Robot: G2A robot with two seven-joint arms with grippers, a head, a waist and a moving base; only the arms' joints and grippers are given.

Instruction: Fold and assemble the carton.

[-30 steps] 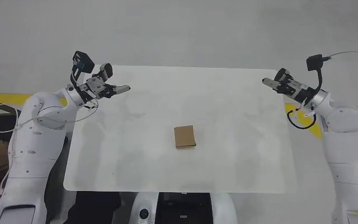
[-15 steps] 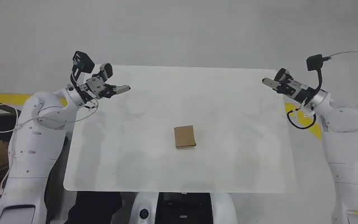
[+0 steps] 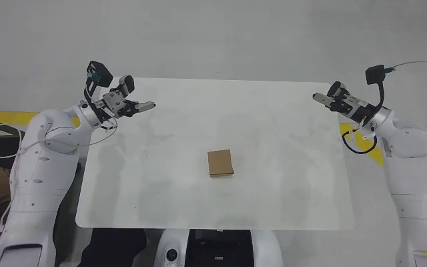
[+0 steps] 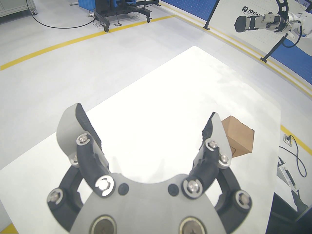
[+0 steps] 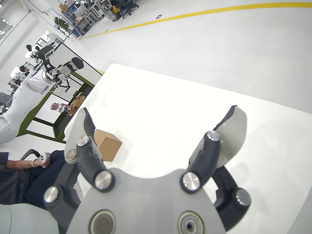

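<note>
Carton [image 3: 220,162] sat near centre of table [image 3: 287,127], well apart from left gripper [image 3: 139,95] and right gripper [image 3: 325,92], both with fingers spread, empty. Judged light, crushable cardboard; best held gently across opposite side walls.

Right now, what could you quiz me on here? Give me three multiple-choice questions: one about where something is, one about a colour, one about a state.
1. Where on the table is the carton?
A. far left corner
B. near the middle
C. right edge

2. What colour is the carton?
A. white
B. blue
C. brown

3. How do the left gripper and the right gripper stand?
A. both open and empty
B. both shut on the carton
C. one open, one shut

Answers:
1 B: the top view shows it mid-table, apart from both arms.
2 C: it is plain brown cardboard in every view.
3 A: each wrist view shows its jaws spread with nothing between them.
</note>
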